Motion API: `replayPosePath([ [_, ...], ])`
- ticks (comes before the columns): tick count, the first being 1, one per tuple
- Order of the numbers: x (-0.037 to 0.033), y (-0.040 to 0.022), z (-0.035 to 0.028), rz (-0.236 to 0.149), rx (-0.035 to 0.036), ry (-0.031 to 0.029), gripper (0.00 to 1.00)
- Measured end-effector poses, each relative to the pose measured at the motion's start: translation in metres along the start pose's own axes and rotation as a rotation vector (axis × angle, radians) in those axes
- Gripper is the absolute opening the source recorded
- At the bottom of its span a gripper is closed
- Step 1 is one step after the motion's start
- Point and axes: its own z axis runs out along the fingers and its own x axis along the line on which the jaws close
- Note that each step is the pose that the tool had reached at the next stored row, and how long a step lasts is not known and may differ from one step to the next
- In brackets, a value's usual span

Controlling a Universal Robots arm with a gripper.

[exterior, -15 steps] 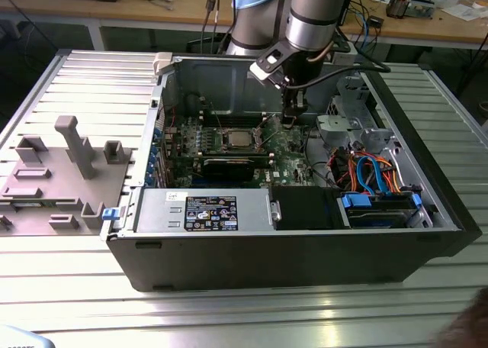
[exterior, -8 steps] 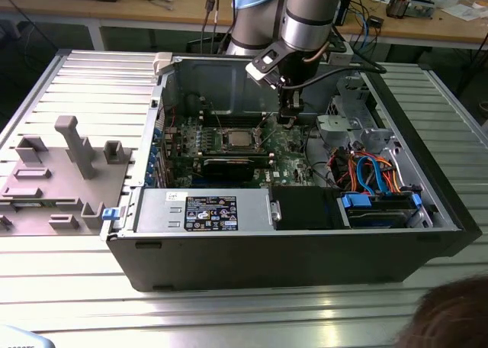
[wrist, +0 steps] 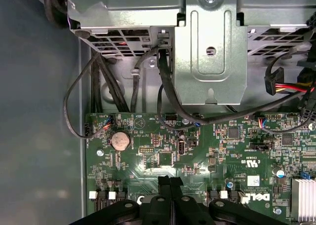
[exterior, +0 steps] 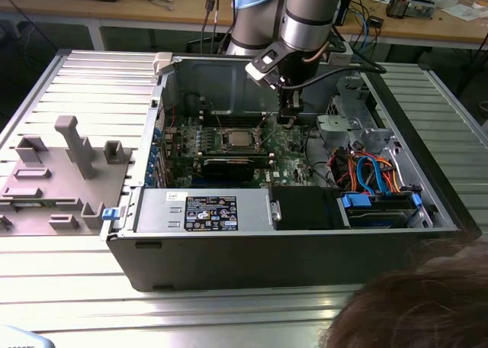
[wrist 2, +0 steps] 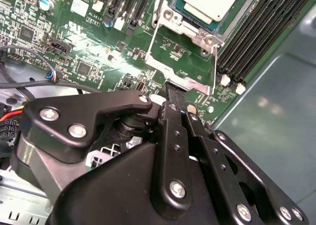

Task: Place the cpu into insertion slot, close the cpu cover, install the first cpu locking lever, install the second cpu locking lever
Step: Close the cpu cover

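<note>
The cpu (exterior: 239, 140) lies flat in its socket on the green motherboard, its pale metal top (wrist 2: 212, 0) facing up. The cpu cover (wrist 2: 182, 79), a thin silvery frame, is swung off the cpu toward the exterior view's right, and green board shows through its window. My gripper (exterior: 288, 119) hangs inside the case just to the exterior view's right of the socket. Its two black fingers are pressed together with nothing between them in both wrist views. The gripper (wrist 2: 172, 89) meets the cover's free edge. The gripper (wrist: 170, 179) hovers low over the board.
The open computer case (exterior: 145, 233) walls in the board on all sides. Black memory slots (wrist 2: 256, 42) flank the socket. A metal drive cage (wrist: 210, 52) and cable bundles (wrist: 163, 92) sit beyond the board. A grey fixture (exterior: 69, 165) lies outside, and a person's head (exterior: 412, 310) is at the near corner.
</note>
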Motion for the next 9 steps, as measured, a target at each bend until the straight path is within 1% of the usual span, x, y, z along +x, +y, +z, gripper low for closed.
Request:
replayPosePath([
  [4, 0.0, -0.0048, 0.0009, 0.0, 0.0, -0.0001, 0.11],
  [6, -0.0001, -0.0092, 0.0014, 0.0, 0.0, -0.0001, 0.11],
  [8, -0.0001, -0.0116, 0.0016, 0.0, 0.0001, -0.0002, 0.11],
  [9, -0.0001, -0.0145, 0.0018, 0.0, 0.0001, -0.0001, 0.11],
])
